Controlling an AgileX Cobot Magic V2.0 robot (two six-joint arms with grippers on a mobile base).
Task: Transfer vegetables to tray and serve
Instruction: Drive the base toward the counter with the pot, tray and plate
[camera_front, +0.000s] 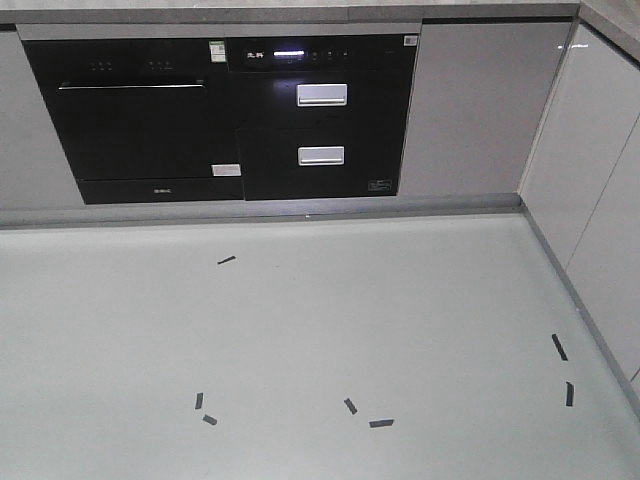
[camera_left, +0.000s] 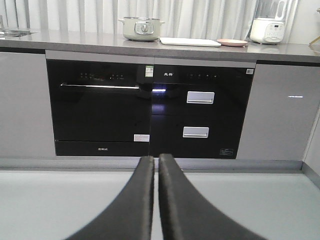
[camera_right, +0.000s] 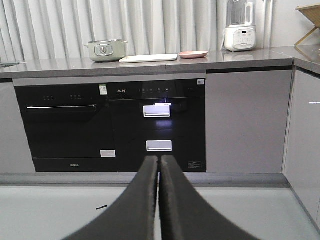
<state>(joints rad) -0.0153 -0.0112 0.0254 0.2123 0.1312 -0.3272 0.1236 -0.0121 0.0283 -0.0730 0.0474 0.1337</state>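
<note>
Left claw (camera_left: 155, 160) closed tight, holds nothing. Right claw (camera_right: 159, 160) same. Job looks not started, all steps left. Both arms low, pointing straight at far oven (camera_left: 100, 110). Tray (camera_left: 190, 41) lies on far counter (camera_left: 75, 37), pink plate (camera_left: 232, 42) just right of it. Leaf not seen from here.

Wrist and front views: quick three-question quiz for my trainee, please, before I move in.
1. True or false: the left gripper and right gripper are both shut.
2. On the countertop, the cream tray lies between the pink plate and: A) the pale-green pot; B) a kettle; C) a toaster.
3. In the front view, what surface carries the dark tape marks?
Key: 1 true; 2 A; 3 the floor.
</note>
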